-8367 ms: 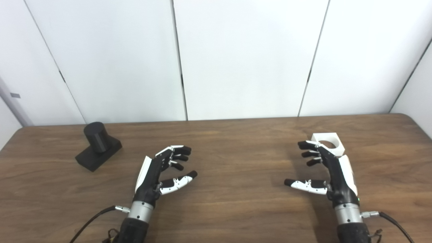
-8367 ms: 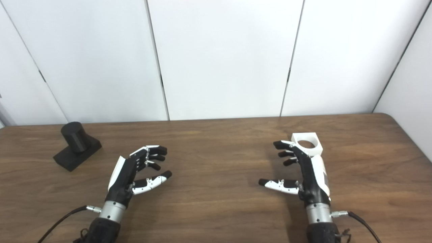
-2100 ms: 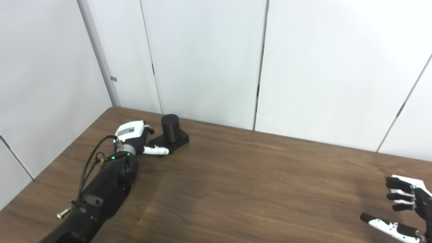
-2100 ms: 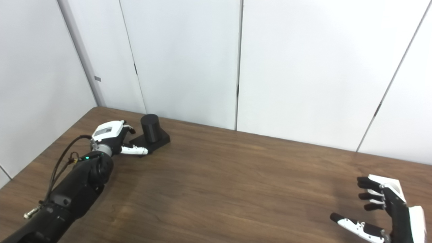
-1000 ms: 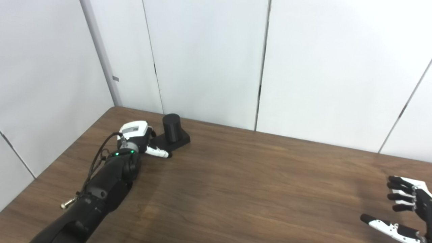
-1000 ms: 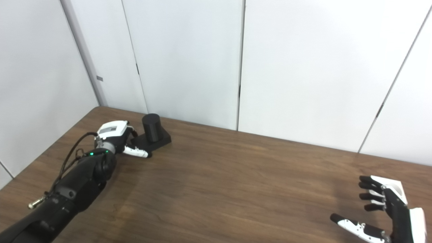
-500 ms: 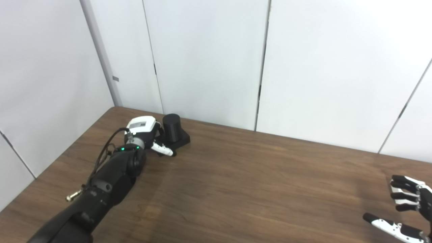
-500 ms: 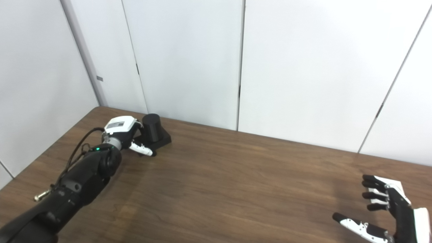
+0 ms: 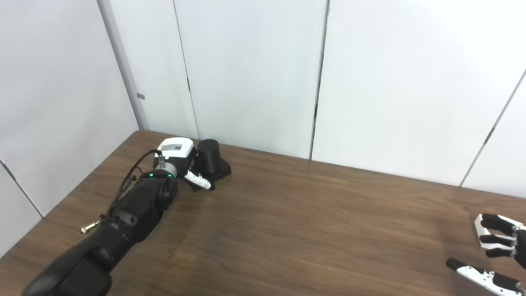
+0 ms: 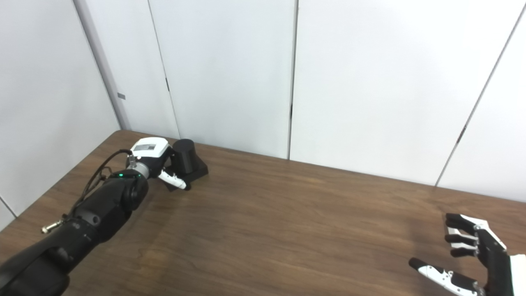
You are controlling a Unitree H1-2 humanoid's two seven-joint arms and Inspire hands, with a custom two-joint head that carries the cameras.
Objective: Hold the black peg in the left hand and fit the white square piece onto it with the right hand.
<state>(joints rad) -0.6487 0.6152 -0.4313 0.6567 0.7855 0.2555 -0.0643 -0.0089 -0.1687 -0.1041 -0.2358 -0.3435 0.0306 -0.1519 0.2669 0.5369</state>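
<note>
I am reaching my left hand [image 9: 177, 158] against the black cylindrical peg on its flat black base [image 9: 209, 158], near the far left corner of the brown wooden surface [image 9: 287, 222]; whether I am gripping it I cannot tell. My right hand [image 10: 472, 255], fingers spread and empty, is hovering just beside the white square piece [image 10: 478, 225] at the right edge. Fitting is not yet begun.

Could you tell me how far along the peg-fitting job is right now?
Nothing is finished. In hand: the left hand is at the black peg, which stands on the table; a closed grasp is not visible. Left: the right hand is open beside the white square piece, which lies ungrasped.
</note>
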